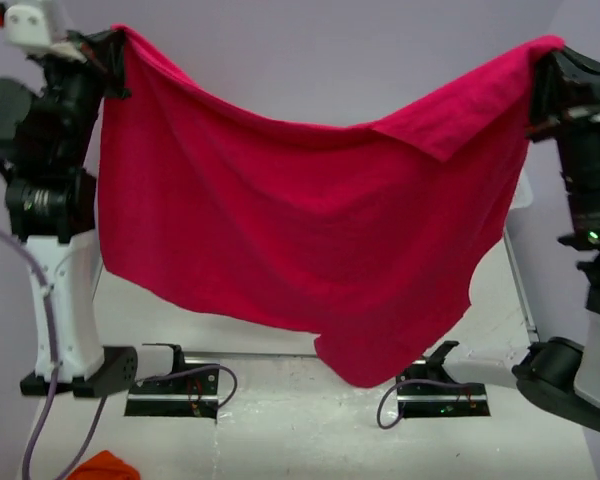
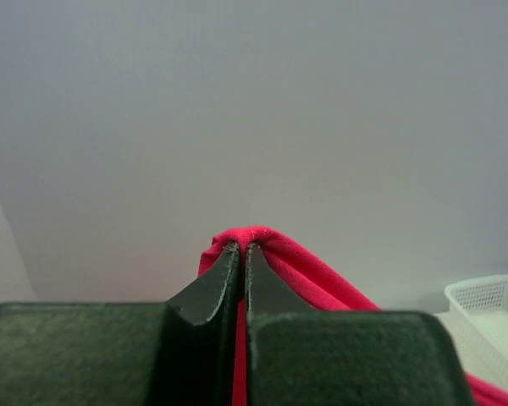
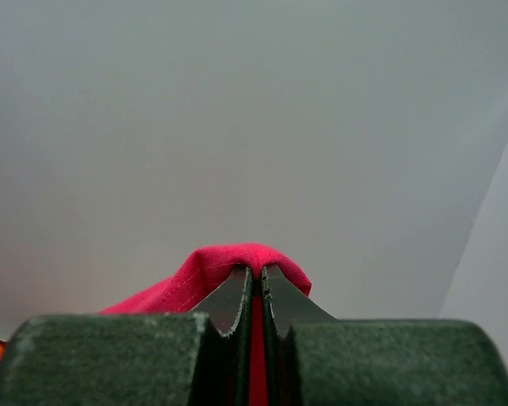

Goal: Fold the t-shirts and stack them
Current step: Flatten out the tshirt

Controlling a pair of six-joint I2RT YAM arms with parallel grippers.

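Left fingers are pressed together on a fold of the crimson-pink t-shirt. The cloth bulges over their tips at 12 o'clock, and a thin red strip shows in the slit between them. Right fingers are likewise squeezed onto another bunched edge of the same garment, which humps over their tips at 12 o'clock and runs away toward 8 o'clock. From the top camera, the left pair grips at the upper left of the view and the right pair at the upper right, both high above the table and well apart. Between them the t-shirt hangs spread like a curtain, its upper edge sagging in the middle. A flap is folded over near the right grip at 1 o'clock, and the lowest corner dangles at 6 o'clock; whether it touches the table cannot be told. An orange t-shirt lies crumpled at 7 o'clock on the frame's bottom edge, only partly in view, apart from the hanging one. A white lattice basket sits at 4 o'clock in the left wrist view. Counted: two t-shirts, one pink in the air and one orange lying low; one basket; two pairs of fingers, each pinching pink cloth.
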